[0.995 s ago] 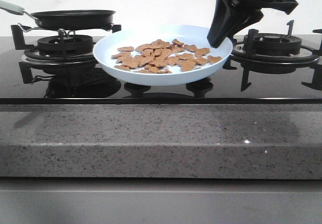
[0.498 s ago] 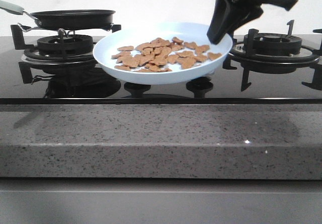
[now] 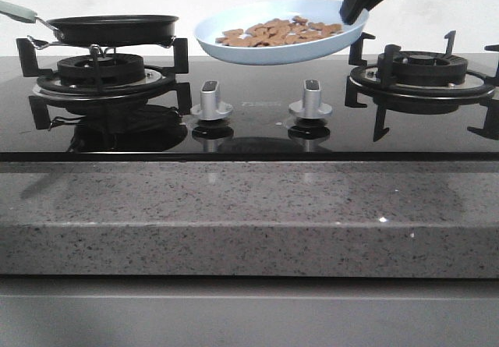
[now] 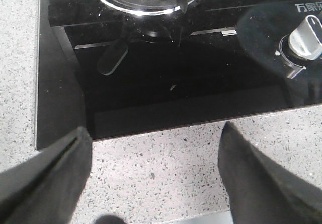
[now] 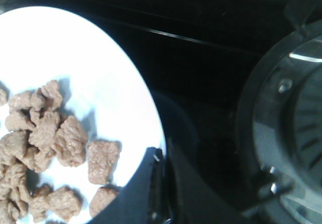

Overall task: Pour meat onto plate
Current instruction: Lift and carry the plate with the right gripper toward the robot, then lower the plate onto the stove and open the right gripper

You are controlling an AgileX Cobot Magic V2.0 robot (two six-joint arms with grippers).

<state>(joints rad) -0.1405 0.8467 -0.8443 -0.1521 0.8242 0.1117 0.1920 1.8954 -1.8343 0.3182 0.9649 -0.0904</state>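
Jaws pinch glossy round plate [image 3: 281,47]

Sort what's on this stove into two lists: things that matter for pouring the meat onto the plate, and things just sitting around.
Part of the job:
- meat
- plate, lifted off the stove
- right hand, gripping the plate's rim

Just sitting around:
- frying pan on the left burner
- two knobs
- right burner
- left hand, open
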